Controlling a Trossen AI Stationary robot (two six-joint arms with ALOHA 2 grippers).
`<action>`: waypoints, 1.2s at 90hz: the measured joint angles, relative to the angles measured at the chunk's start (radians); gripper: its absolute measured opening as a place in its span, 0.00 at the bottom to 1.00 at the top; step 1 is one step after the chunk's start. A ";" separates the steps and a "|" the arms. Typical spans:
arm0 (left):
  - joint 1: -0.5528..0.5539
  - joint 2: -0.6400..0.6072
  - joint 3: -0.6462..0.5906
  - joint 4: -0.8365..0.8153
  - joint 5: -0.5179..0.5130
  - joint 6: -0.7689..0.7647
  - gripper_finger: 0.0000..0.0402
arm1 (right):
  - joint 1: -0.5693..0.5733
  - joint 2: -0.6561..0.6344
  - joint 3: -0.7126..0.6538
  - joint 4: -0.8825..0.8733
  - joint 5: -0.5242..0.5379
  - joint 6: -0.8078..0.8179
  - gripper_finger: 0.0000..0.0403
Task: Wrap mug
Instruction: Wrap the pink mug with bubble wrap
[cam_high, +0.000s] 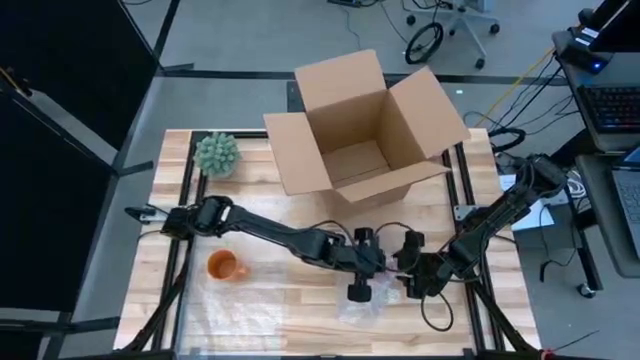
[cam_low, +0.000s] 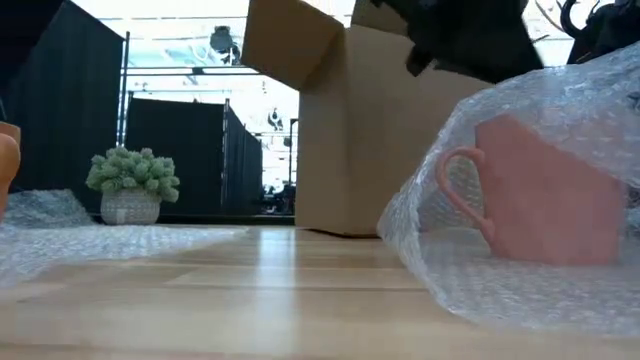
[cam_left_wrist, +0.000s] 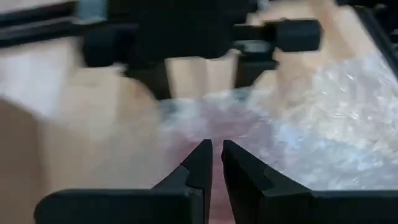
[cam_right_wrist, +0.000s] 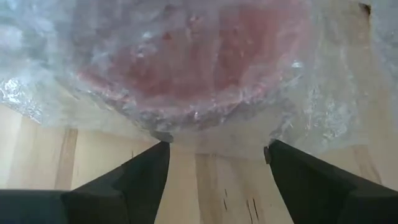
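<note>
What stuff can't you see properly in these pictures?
- Pink mug: bubble wrap covers it in the low view, hazing its surface.
- Left gripper: fingers nearly shut, but the left wrist view is too blurred to show any wrap pinched.
- Cardboard box: its floor is partly hidden by its walls in the high view.

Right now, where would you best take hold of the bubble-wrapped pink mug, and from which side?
Hedged: grip the pink mug across its body, from above. It stands upright under loose bubble wrap, with its handle sticking out sideways. The open right gripper already faces it; the left gripper is nearly shut.
</note>
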 joint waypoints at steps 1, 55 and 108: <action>-0.002 -0.007 0.000 -0.020 -0.007 -0.010 0.06 | 0.000 0.000 0.000 0.000 0.000 0.000 0.64; -0.025 -0.018 -0.406 0.189 0.123 -0.286 0.07 | 0.013 0.000 0.000 0.001 0.000 0.008 0.64; -0.034 -0.029 -0.206 0.190 0.117 -0.200 0.07 | 0.013 0.000 0.000 0.003 0.001 0.004 0.64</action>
